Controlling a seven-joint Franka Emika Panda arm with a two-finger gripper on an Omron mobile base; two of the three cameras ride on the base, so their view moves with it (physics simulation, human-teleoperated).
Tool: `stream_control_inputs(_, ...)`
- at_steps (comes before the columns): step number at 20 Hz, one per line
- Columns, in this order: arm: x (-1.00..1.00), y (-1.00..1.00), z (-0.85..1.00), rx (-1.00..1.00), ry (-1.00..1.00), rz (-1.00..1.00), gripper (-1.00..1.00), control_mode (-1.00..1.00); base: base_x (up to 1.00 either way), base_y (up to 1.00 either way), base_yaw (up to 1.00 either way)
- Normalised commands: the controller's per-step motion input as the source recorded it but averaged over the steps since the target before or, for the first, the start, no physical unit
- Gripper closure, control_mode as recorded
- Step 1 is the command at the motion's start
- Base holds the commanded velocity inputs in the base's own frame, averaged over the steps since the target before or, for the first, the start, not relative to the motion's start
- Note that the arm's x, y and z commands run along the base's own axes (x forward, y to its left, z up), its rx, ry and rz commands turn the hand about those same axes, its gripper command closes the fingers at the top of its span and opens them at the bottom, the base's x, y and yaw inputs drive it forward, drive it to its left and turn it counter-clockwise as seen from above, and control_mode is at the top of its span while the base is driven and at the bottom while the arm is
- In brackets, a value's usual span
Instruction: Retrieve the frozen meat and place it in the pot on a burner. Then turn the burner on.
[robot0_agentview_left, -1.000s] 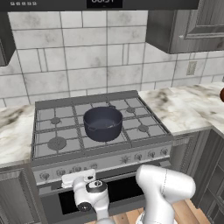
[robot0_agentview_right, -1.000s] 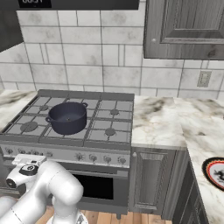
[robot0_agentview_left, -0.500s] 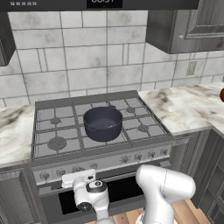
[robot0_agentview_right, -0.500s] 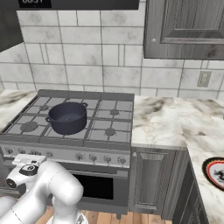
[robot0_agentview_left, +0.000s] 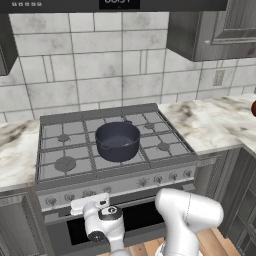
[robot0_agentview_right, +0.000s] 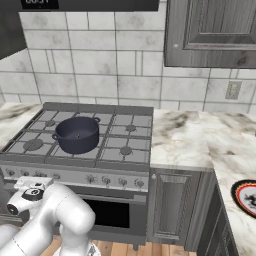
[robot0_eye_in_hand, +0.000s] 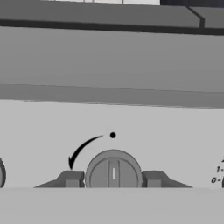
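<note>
The dark blue-grey pot (robot0_agentview_left: 117, 140) (robot0_agentview_right: 76, 134) stands on a front burner near the middle of the stove (robot0_agentview_left: 60, 132). The frozen meat is out of view; I cannot see down to the pot's bottom. My gripper (robot0_eye_in_hand: 112, 180) (robot0_agentview_left: 89, 204) (robot0_agentview_right: 29, 186) is low at the stove's front panel, left of centre. In the hand view its two dark fingertips (robot0_eye_in_hand: 71, 178) press against both sides of a round burner knob (robot0_eye_in_hand: 113, 168). The knob's white mark points straight up toward a black dot, with a curved arrow beside it.
More knobs (robot0_agentview_left: 159, 178) run along the panel, with the oven door (robot0_agentview_left: 142, 217) below them. Marble counter (robot0_agentview_right: 190, 140) flanks the stove on both sides. A red-rimmed plate (robot0_agentview_right: 247, 197) lies on the right counter, and grey cabinets hang above.
</note>
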Motion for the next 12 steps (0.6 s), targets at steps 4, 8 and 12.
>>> stream_control_inputs(4, 0.00, 0.04, -0.03, -0.17, 0.00, 0.07, 1.00, -1.00, 0.00, 0.00, 0.00)
stream_control_inputs(8, 0.00, 0.05, -0.04, -0.15, -0.01, 0.07, 1.00, -1.00, 0.00, 0.00, 0.00)
stream_control_inputs(12, 0.00, 0.14, -0.09, -0.20, -0.03, 0.06, 1.00, -1.00, 0.00, 0.00, 0.00)
